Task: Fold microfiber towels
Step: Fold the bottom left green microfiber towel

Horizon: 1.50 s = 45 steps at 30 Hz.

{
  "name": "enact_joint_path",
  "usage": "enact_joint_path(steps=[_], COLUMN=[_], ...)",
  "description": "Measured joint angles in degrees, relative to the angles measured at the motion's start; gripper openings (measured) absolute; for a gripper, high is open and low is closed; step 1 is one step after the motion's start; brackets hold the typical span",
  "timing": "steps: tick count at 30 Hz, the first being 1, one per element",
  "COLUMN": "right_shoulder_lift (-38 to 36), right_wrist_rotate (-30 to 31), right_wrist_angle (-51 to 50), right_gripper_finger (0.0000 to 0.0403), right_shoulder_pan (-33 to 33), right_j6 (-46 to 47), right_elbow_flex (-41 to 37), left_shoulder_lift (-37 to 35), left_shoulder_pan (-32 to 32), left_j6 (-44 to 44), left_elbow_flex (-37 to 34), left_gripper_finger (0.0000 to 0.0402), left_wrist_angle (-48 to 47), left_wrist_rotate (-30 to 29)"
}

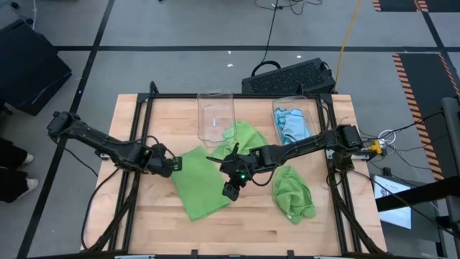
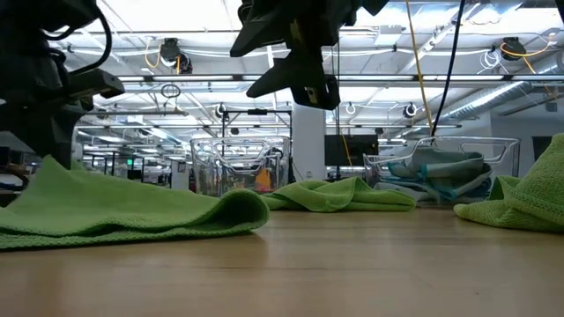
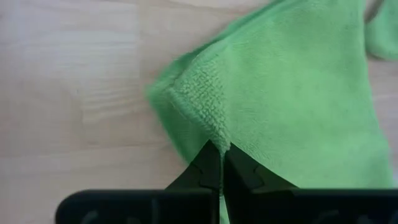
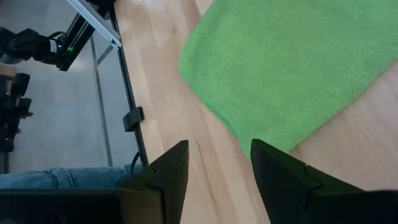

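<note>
A lime green microfiber towel (image 1: 201, 183) lies spread on the wooden table, also seen in the low view (image 2: 132, 210). My left gripper (image 1: 172, 162) is shut on its far left corner. My right gripper (image 1: 231, 190) hangs open above the towel's right edge. In its wrist view (image 4: 217, 180) nothing is between its fingers, and the towel (image 4: 286, 68) lies below. A second green towel (image 1: 248, 137) lies rumpled behind. A third (image 1: 293, 191) sits crumpled at the right. My left gripper pinches a raised ridge of the towel (image 3: 208, 127) at its far left corner, between its two shut fingers. The fingers come from above, pointing steeply down. The cloth rises in a small peak to the fingertips; the rest lies on the table. One layer or several, I cannot tell.
Two clear bins stand at the table's far side, one (image 1: 215, 115) bare, the other (image 1: 295, 119) holding light blue towels (image 1: 293, 126). A black case (image 1: 287, 75) lies beyond the table. Bare wood (image 1: 244, 230) shows along the near edge.
</note>
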Motion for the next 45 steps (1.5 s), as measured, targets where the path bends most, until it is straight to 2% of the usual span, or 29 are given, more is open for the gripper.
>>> enact_joint_path(steps=[10, 13, 16, 24, 27, 30, 33, 38, 42, 45], right_shoulder_lift=[0.0, 0.0, 0.0, 0.0, 0.0, 0.0, 0.0, 0.0, 0.0, 0.0], right_wrist_rotate=[-0.1, -0.1, 0.0, 0.0, -0.1, -0.1, 0.0, 0.1, 0.2, 0.4], right_wrist_angle=[0.0, -0.5, -1.3, -4.1, -4.4, -4.4, -4.5, -4.6, -4.5, -4.5], right_gripper_finger=[0.0164, 0.0164, 0.0164, 0.0164, 0.0164, 0.0164, 0.0164, 0.0164, 0.0164, 0.0164], right_shoulder_pan=[-0.8, -1.0, -1.1, -1.0, -0.5, 0.1, 0.5, 0.5, 0.5, 0.5], right_j6=[-0.2, 0.3, 1.3, 2.4, 3.2, 3.2, 3.5, 3.1, 2.8, 2.6], right_elbow_flex=[0.0, 0.0, 0.0, 0.0, 0.0, 0.0, 0.0, 0.0, 0.0, 0.0], left_shoulder_lift=[-0.1, -0.1, -0.1, -0.1, -0.9, -2.6, -4.7, -6.3, -5.3, -3.8], left_shoulder_pan=[-0.4, -0.4, -0.4, -0.4, -0.2, 0.7, 2.4, 6.1, 10.4, 14.6], left_j6=[-1.6, -1.7, -1.7, -1.7, -1.6, -1.0, 2.1, 9.4, 20.6, 30.4], left_elbow_flex=[0.0, 0.0, 0.0, 0.0, 0.0, 0.0, 0.0, -0.2, -0.5, -1.5], left_gripper_finger=[0.0006, 0.0021, 0.0064, 0.0210, 0.0246, 0.0264, 0.0268, 0.0269, 0.0269, 0.0269], left_wrist_angle=[-3.2, -3.3, -3.3, -3.4, -4.0, -6.5, -9.3, -8.4, -6.6, -4.0], left_wrist_rotate=[-1.1, -0.9, 0.0, 1.6, 2.0, 2.0, 0.7, -1.1, -1.3, 2.7])
